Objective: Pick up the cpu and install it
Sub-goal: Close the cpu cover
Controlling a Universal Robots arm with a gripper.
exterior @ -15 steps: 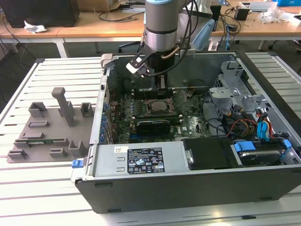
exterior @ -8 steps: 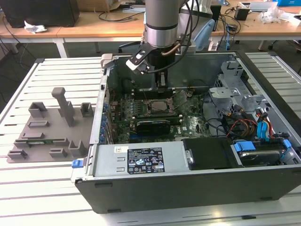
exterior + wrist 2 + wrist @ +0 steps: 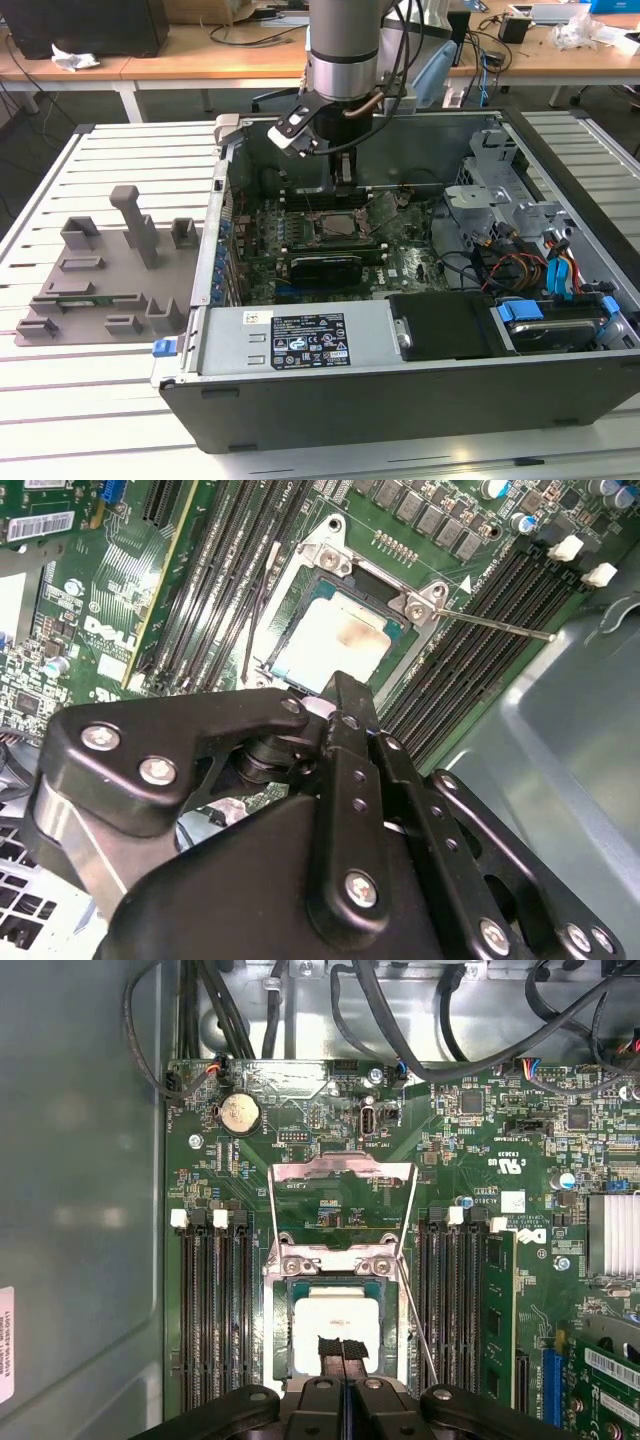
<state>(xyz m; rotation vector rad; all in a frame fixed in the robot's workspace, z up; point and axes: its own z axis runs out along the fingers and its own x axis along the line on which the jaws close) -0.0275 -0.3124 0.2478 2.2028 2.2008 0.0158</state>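
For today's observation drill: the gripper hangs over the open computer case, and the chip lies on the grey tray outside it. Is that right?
Wrong place: the chip sits in the motherboard socket, under the gripper, as the first wrist view shows.

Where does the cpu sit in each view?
Exterior view: cpu in the socket, below the tool.
Second wrist view: cpu, a pale square just past the tool.
First wrist view: cpu in the socket, partly behind the tool.
Shared landmark: the tool over the cpu.
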